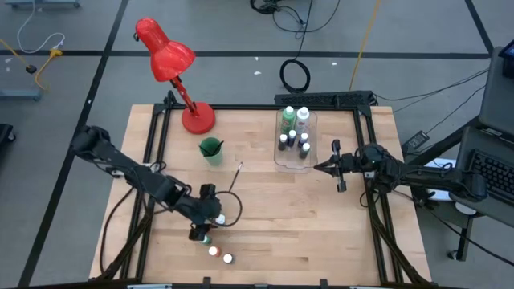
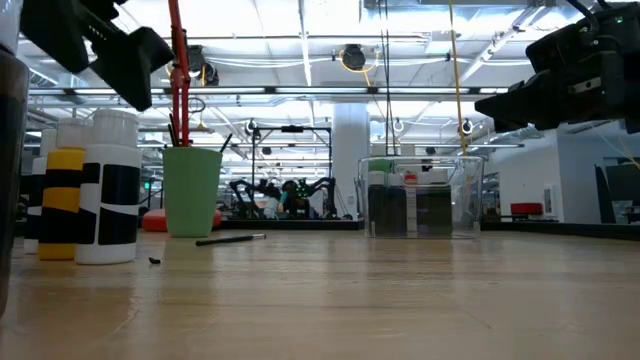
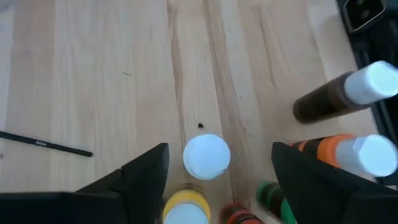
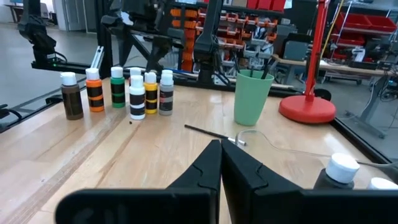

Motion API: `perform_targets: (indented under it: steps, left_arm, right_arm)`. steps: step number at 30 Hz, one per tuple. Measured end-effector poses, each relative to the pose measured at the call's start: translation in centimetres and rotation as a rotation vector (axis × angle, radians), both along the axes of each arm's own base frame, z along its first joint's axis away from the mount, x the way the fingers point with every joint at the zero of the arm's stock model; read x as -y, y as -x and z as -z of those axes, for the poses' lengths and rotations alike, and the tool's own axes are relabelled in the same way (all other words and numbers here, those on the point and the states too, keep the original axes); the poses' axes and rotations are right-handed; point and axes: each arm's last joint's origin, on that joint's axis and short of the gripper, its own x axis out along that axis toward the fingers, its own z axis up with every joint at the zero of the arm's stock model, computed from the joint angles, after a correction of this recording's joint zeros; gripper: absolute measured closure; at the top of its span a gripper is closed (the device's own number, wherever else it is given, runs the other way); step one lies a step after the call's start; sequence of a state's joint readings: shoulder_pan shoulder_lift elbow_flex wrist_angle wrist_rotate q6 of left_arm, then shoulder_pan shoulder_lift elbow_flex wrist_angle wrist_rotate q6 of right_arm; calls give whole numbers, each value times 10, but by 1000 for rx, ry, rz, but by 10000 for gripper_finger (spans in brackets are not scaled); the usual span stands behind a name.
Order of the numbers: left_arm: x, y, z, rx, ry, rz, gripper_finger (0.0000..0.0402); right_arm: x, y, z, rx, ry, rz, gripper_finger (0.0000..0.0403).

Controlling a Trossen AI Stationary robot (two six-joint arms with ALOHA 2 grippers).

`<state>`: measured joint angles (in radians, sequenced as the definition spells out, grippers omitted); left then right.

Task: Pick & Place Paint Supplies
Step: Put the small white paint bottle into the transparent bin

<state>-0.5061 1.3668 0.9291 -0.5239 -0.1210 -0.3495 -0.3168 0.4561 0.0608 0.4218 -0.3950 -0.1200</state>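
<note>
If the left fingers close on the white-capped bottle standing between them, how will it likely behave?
The white-capped bottle is a small upright cylinder, so probably light and stiff. Its smooth cap might slip in the fingers. It stands close to the yellow bottle, so a nudge could tip one.

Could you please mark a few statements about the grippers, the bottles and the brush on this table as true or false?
1. The left gripper is open above a white-capped small paint bottle. True.
2. The right gripper holds a bottle. False: it is shut on nothing.
3. A thin dark paintbrush lies on the wooden table. True.
4. The green plastic cup lies tipped over. False: it stands upright.
5. The clear plastic bin holds no bottles. False: several stand inside.
</note>
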Motion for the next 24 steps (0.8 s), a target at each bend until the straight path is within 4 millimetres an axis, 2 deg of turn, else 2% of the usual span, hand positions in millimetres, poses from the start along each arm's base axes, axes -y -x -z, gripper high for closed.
perform_targets:
  steps: [5, 11, 24]
  left_arm:
    - [3, -5, 12, -48, -19, 18, 102]
    - [4, -11, 26, -98, -36, 2, 114]
    - [1, -14, 27, -97, -40, -8, 160]
  right_arm:
    - [0, 0, 0, 1, 1, 0, 398]
    - [0, 0, 0, 0, 2, 0, 398]
    - [0, 0, 0, 1, 15, 0, 398]
